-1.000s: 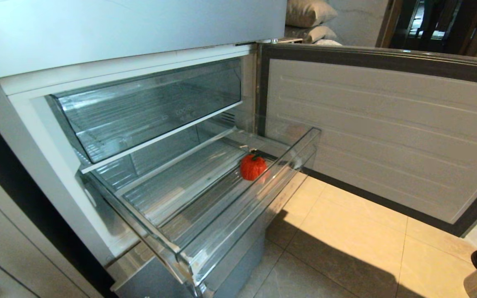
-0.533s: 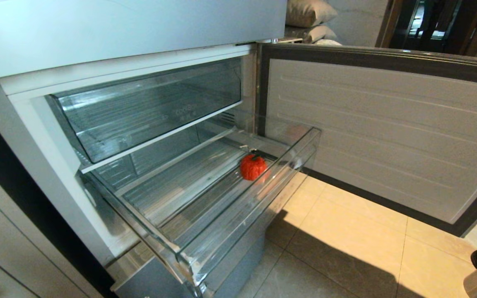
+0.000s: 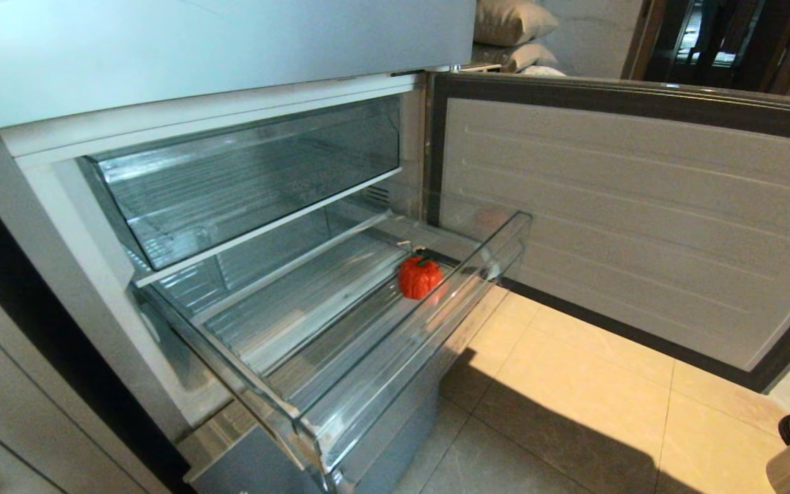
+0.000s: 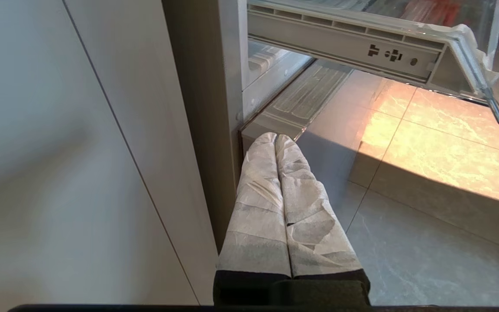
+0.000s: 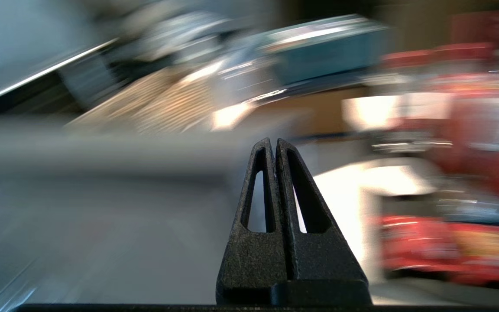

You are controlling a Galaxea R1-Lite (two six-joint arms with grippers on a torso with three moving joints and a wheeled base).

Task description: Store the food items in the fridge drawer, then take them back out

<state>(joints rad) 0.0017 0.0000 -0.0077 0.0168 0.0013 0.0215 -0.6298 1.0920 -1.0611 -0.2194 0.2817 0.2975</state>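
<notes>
- The fridge drawer [image 3: 340, 384] is pulled out from the fridge, and it holds one food item, the red pepper [image 3: 420, 277], which lies on the ribbed bottom near the drawer's right end, just behind the thick clear front lip.
- From the pepper, the rest of the drawer's bottom runs toward 8 o'clock in the head view, and nothing else lies there.
- Above the drawer sits one deeper clear bin [image 3: 244, 178], at about 10 o'clock from the pepper; I see nothing inside it.
- The fridge door [image 3: 635, 219] stands open at 3 o'clock from the pepper, with its inner panel facing the drawer.
- The tiled floor [image 3: 573, 412] lies between the drawer's front lip and the door, at about 5 o'clock from the pepper.
- The left end effector [image 4: 275, 139] is closed, its two wrapped fingers pressed together with nothing between them; it hangs low, by the fridge's lower corner and under the drawer's side rail [image 4: 345, 43].
- The right end effector [image 5: 274, 143] is also closed, its two black fingers together and holding nothing; its surroundings are too blurred to tell.
- In count: one pepper, one drawer pulled out, one bin, one open door, two end effectors.
</notes>
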